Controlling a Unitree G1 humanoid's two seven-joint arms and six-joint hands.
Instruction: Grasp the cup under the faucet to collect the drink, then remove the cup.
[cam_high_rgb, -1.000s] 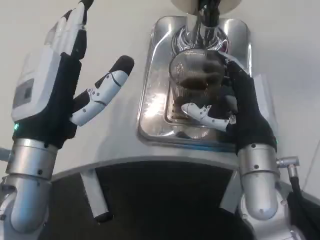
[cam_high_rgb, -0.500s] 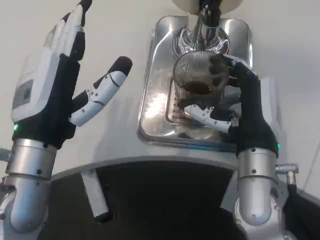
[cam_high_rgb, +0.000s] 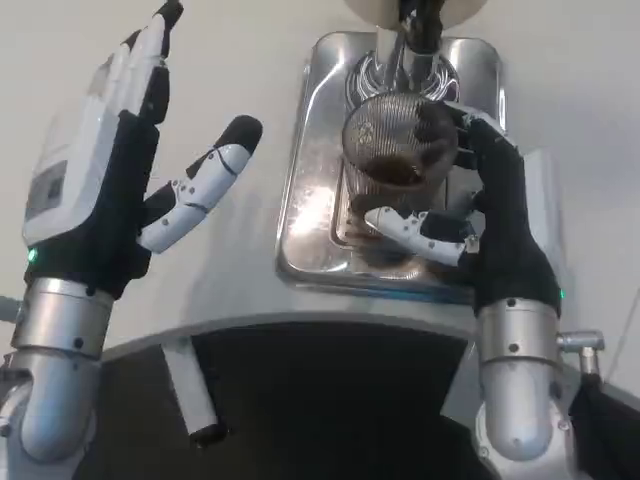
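A white tabletop carries one shiny metal drip tray close to its near edge, with one faucet rising over it. The right hand has its fingers wrapped around the single ribbed glass cup, holding it right beneath the spout, seemingly so dark drink collects inside. The left hand waits well apart on the left, fingers spread, grasping nothing.
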